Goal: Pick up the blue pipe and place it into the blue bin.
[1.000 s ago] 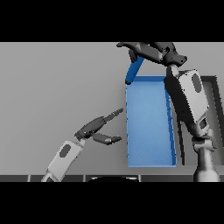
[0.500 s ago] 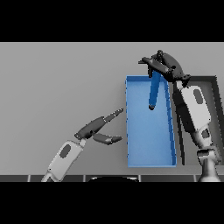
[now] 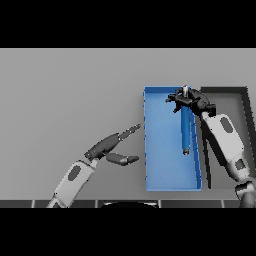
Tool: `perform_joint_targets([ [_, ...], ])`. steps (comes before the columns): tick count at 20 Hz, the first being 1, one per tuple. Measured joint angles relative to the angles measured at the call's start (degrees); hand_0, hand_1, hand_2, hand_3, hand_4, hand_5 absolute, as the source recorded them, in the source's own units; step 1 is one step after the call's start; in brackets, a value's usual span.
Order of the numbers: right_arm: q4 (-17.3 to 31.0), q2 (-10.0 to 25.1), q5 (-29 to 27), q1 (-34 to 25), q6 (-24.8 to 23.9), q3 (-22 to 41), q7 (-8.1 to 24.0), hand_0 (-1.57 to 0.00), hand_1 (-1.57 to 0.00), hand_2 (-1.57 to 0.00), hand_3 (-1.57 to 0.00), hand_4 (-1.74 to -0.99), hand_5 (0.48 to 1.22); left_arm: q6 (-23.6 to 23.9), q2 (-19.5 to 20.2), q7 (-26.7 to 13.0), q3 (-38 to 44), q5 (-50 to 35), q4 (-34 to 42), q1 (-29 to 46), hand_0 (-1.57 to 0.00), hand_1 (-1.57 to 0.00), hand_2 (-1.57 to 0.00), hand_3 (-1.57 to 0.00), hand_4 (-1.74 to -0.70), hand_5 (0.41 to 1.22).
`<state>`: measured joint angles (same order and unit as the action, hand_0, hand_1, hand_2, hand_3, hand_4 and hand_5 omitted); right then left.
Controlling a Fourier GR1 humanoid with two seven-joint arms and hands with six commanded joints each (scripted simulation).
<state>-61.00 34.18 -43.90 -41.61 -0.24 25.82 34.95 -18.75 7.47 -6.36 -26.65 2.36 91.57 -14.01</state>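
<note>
Head view | right hand (image 3: 192, 100) grips blue pipe (image 3: 185, 131) top | hanging over blue bin (image 3: 162, 150)

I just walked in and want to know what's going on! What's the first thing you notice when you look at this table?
The bright blue bin on the right side of the grey table jumps out first. Over its far end the right hand grips the top of a blue pipe, which hangs down inside the bin. The left hand waits open just left of the bin, touching nothing.
</note>
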Motion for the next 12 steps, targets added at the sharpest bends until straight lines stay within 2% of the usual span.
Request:
perform_joint_targets([
  [1,2.44,0.50,-3.06,-0.90,-1.20,2.71,-0.04,-0.80,-0.77,-0.74,-0.49,-1.385,1.114,0.08,-0.49,-0.03,-0.41,0.13,0.17,-0.01,0.00,0.00,0.00,0.00,-0.88,0.495],
  [3,4.15,1.14,-6.32,-2.00,-2.21,5.43,0.00,-0.51,-0.50,-0.48,-0.31,-1.296,1.152,0.06,-0.58,-0.05,-0.62,0.32,0.06,0.11,0.00,0.00,0.00,0.00,-0.88,0.497],
  [5,6.15,3.16,-11.11,-4.63,0.34,11.14,-0.29,-0.33,-0.32,-0.30,-0.20,-1.230,1.056,0.43,-0.68,-0.63,0.13,0.37,-1.09,-0.81,0.00,0.00,0.00,0.00,-0.88,0.495],
  [8,4.18,4.78,-8.80,-6.77,3.67,16.84,-1.92,-0.17,-0.16,-0.16,-0.10,-1.160,0.945,0.19,-0.11,1.00,0.31,0.38,-1.33,-0.47,0.00,0.00,0.00,0.00,-0.88,0.490],
  [10,4.16,5.42,-7.90,-6.92,3.76,18.49,-4.78,-0.11,-0.10,-0.10,-0.07,-1.141,0.884,0.21,-0.37,1.29,-0.12,0.41,-0.92,0.01,0.00,0.00,0.00,0.00,-0.88,0.486],
  [12,4.17,5.81,-7.44,-7.73,4.11,20.17,-5.22,-0.07,-0.07,-0.06,-0.04,-1.131,0.829,0.64,-0.26,1.25,-0.23,0.80,-0.55,0.37,0.00,0.00,0.00,0.00,-0.88,0.480],
])
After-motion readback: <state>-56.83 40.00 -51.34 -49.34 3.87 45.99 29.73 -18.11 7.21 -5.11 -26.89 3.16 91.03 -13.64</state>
